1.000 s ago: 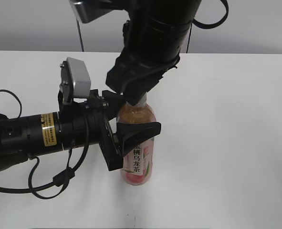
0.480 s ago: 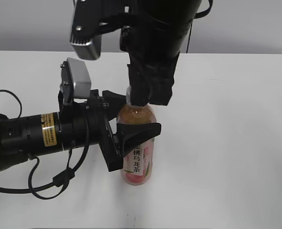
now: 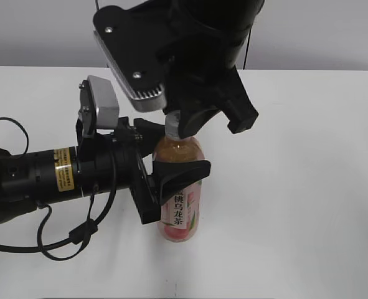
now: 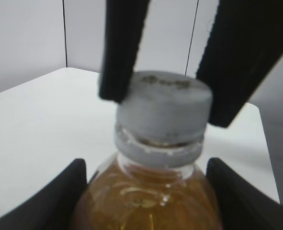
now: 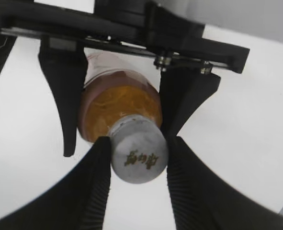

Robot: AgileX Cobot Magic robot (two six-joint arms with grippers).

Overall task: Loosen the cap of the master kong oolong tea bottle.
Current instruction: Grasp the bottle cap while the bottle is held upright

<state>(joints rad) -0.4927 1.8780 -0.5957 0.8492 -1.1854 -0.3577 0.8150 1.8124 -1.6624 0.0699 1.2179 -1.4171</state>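
The master kong oolong tea bottle (image 3: 182, 205) stands upright on the white table, amber tea inside, pink label with black characters. My left gripper (image 3: 171, 159) is shut on its shoulder from the left; its black fingers flank the bottle (image 4: 146, 201) in the left wrist view. My right gripper (image 3: 182, 121) comes down from above and is shut on the white cap (image 5: 138, 154), one black finger (image 5: 96, 182) on each side. The cap (image 4: 163, 112) also shows between the right fingers in the left wrist view. In the exterior view the cap is mostly hidden.
The left arm (image 3: 40, 177) lies across the table's left side with a cable loop (image 3: 71, 237) in front of it. The right arm's wrist camera block (image 3: 134, 62) hangs over the bottle. A grey wall stands behind the white table (image 3: 308, 187).
My right wrist has rotated about the cap while staying on it; its camera block swung round to the left front. The bottle and left gripper have not moved.
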